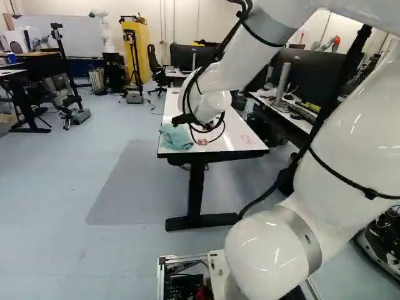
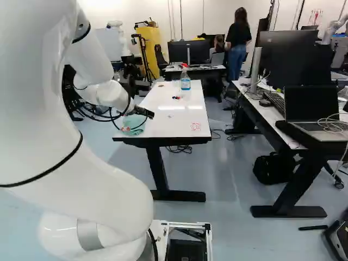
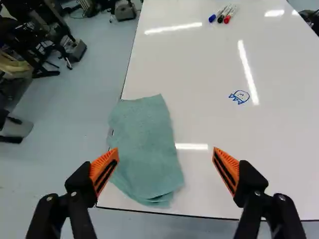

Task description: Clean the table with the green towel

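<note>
Wrist view: the jaws stand wide apart, orange pads (image 3: 103, 170) facing each other with nothing clamped. The step in hand looks to be picking up the green towel (image 3: 144, 149). To do it well, shift the jaws sideways until the cloth is centred, come down until the tips almost graze the bench (image 3: 199, 59), then close slowly so they gather a thick fold rather than one thin layer. Pressing too hard could jam the tips on the hard top; nudging outward could push the cloth off the side edge, where a little of it seems to overhang. The jaws are still a short way above the bench, as the base views show.

The towel lies loosely folded at the bench's near corner, ahead of the jaws and partly between them, much closer to one finger than the other. Beyond it are the blue drawing (image 3: 239, 97) and the marker pens (image 3: 223, 14), which wiping should avoid knocking.
</note>
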